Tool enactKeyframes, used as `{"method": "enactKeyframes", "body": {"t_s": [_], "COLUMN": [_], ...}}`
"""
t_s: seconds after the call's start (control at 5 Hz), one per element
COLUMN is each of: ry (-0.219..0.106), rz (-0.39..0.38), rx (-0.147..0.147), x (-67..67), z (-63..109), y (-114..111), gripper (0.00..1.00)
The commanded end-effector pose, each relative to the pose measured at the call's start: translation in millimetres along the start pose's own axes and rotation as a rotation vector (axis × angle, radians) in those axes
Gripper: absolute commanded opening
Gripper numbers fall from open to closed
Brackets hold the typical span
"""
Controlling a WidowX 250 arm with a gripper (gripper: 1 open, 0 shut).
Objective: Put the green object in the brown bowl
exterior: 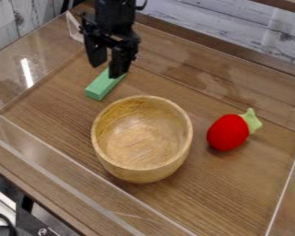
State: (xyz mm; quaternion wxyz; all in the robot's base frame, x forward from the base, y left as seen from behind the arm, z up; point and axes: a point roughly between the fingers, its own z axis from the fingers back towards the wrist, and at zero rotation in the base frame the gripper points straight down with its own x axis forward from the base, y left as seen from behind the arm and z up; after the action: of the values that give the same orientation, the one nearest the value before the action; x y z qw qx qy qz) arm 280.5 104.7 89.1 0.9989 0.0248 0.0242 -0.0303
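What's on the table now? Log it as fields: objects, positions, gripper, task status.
block: green, flat on the table, beyond the bowl toward the far left
bowl: brown wood, centre, empty
strawberry: red toy, right of the bowl, apart from it
gripper: black, pointing down over the block's far end, jaws apart; contact with the block cannot be told
task status: block not yet lifted, not in the bowl
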Motion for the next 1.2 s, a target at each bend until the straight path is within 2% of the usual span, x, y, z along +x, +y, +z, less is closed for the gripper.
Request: {"method": "enactKeyframes", "body": {"t_s": [0.0, 0.6, 0.8, 1.0], "ry": [-0.022, -0.021, -0.017, -0.015], "rz": [0.033, 0.148, 0.219, 0.282], "rx": [0.016, 0.004, 0.0, -0.004], "x": [3.8, 13.8, 22.1, 28.9], "z": [-2.0, -22.6, -27.8, -31.1], "y": [10, 28, 28, 26], "gripper": [1.0, 1.0, 0.0, 0.0]}}
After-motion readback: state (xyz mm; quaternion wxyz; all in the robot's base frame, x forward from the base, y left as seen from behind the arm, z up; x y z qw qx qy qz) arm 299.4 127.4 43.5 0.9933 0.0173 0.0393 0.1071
